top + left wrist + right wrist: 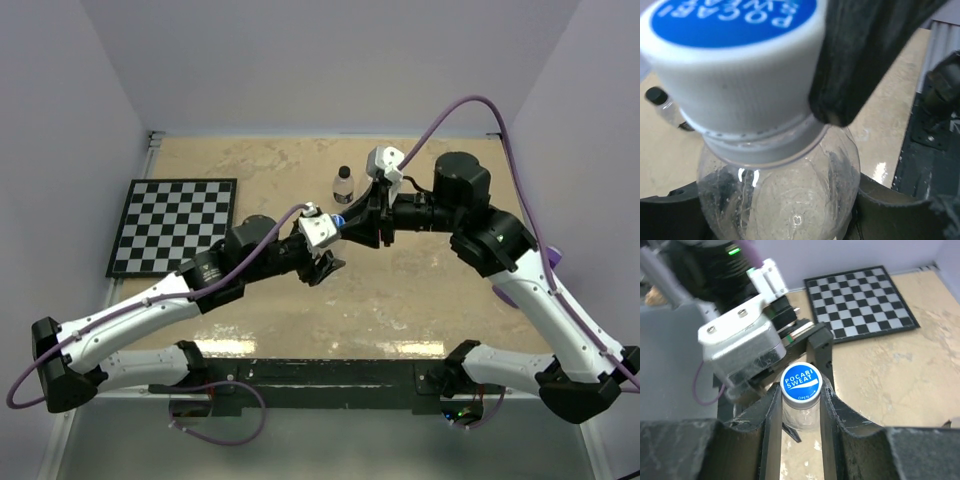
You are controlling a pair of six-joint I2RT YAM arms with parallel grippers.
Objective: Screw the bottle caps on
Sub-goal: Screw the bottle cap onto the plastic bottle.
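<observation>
Sandy surface below; left gripper jaws clamp bottle steady so right gripper jaws, closed on cap, can twist it tight, I reckon.

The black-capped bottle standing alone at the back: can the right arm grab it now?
Probably not yet. The right gripper is shut on the blue cap of the bottle in the left gripper. The black-capped bottle stands close by, nothing between, so after letting go it likely could.
</observation>
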